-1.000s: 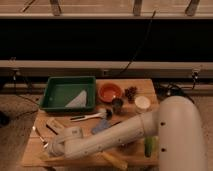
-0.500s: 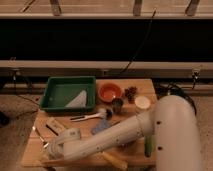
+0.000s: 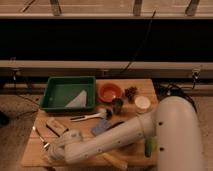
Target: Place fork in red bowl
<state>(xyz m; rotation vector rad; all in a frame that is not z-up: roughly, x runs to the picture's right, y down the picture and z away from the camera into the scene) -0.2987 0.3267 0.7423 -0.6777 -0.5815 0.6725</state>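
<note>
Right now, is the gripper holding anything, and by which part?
It cannot be told. The gripper is low at the table's near left corner, right by the fork, but no hold shows.

A wooden table (image 3: 61, 116) fills the lower middle of the frame. On it a green tray (image 3: 55, 95) sits at upper left, with the red bowl (image 3: 110, 92), a dark brown item (image 3: 131, 93) and a pale round dish (image 3: 142, 103) to its right, and a small dark cup (image 3: 117, 105) just below the bowl. Lower down lie a black-handled utensil (image 3: 89, 117), a tan block (image 3: 56, 126), a blue item (image 3: 100, 126) and, near the left edge, the fork (image 3: 38, 134), with the gripper (image 3: 49, 148) over the table's lower left corner.
</note>
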